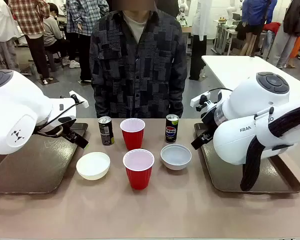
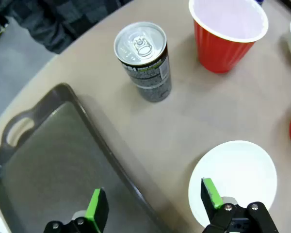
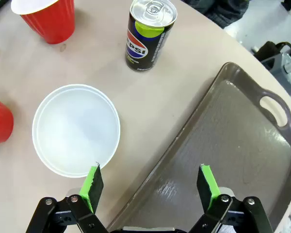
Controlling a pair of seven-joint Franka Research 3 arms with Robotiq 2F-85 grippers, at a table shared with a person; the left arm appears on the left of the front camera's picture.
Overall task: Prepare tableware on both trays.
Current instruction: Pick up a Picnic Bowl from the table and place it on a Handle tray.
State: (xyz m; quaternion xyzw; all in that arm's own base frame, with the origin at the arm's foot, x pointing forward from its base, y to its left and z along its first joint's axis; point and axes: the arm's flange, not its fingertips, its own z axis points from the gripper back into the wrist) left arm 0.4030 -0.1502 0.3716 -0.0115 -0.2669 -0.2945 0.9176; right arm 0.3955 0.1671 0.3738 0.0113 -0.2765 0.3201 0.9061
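Between the trays stand two red cups, one far (image 1: 133, 133) and one near (image 1: 138, 168), two white bowls, left (image 1: 93, 165) and right (image 1: 176, 156), and two dark cans, left (image 1: 106, 130) and right (image 1: 172, 128). My left gripper (image 2: 153, 201) hangs open over the right rim of the left tray (image 2: 53, 160), with the left bowl (image 2: 233, 182) beside one finger and the can (image 2: 144, 60) beyond. Over the left rim of the right tray (image 3: 233, 155) my right gripper (image 3: 150, 182) is open too, next to the right bowl (image 3: 76, 130). Neither holds anything.
Both brown trays, left (image 1: 35, 165) and right (image 1: 230, 175), lie bare at the table's sides. A person in a dark patterned shirt (image 1: 137, 65) stands at the far edge behind the cups. Bare tabletop stretches along the front edge.
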